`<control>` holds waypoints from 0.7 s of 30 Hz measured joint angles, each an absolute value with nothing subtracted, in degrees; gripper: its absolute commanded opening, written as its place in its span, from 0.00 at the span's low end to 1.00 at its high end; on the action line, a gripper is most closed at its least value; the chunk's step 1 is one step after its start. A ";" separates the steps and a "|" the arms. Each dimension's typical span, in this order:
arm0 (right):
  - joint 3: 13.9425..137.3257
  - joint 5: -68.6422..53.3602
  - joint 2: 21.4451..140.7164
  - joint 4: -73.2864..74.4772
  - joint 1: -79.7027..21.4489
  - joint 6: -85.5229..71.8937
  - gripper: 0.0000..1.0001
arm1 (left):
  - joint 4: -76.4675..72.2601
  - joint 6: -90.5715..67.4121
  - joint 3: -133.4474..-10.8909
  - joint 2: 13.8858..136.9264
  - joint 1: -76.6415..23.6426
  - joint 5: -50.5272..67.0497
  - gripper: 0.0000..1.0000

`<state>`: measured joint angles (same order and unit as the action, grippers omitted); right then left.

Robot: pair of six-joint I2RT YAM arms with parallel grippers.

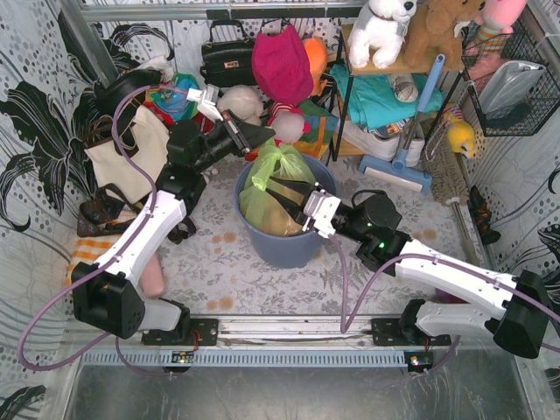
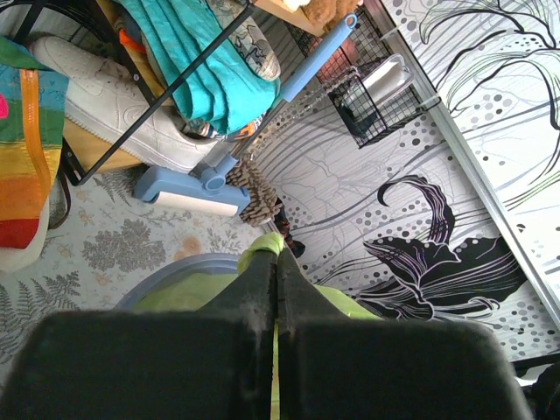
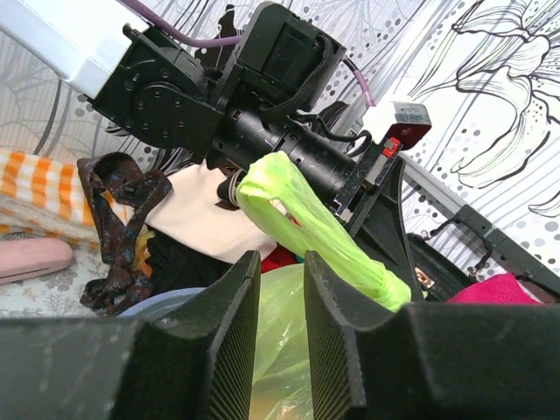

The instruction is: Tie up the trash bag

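The translucent light-green trash bag [image 1: 280,173] sits in the blue-grey bin [image 1: 293,249], top bunched upward.

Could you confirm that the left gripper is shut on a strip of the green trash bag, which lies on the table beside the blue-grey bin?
Not quite: the trash bag sits inside the blue-grey bin, not beside it, as the top external view shows. The left gripper is indeed shut on a strip of the bag.
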<state>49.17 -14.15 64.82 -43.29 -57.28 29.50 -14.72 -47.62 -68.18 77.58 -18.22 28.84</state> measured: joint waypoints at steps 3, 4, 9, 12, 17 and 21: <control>49.67 -14.09 65.17 -43.33 -57.36 31.20 0.33 | -14.57 -47.81 -67.92 77.21 -18.22 29.10 0.00; 49.95 -14.09 65.34 -43.35 -57.49 31.79 0.34 | -14.55 -47.90 -67.83 77.12 -18.22 29.15 0.00; 51.96 -14.11 66.78 -43.35 -58.30 35.22 0.33 | -14.48 -48.18 -67.61 76.82 -18.22 29.19 0.00; 53.54 -14.11 67.90 -43.24 -58.67 37.17 0.29 | -14.02 -48.21 -67.61 76.34 -18.22 29.17 0.00; 56.66 -14.11 69.71 -41.56 -59.31 40.38 0.17 | -12.25 -48.16 -67.61 75.07 -18.22 29.17 0.00; 58.59 -14.09 71.22 -39.86 -59.86 42.83 0.08 | -10.11 -48.10 -67.70 74.15 -18.28 29.10 0.00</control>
<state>58.59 -14.09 71.22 -39.86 -59.86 42.83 -10.11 -48.10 -67.70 74.15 -18.28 29.10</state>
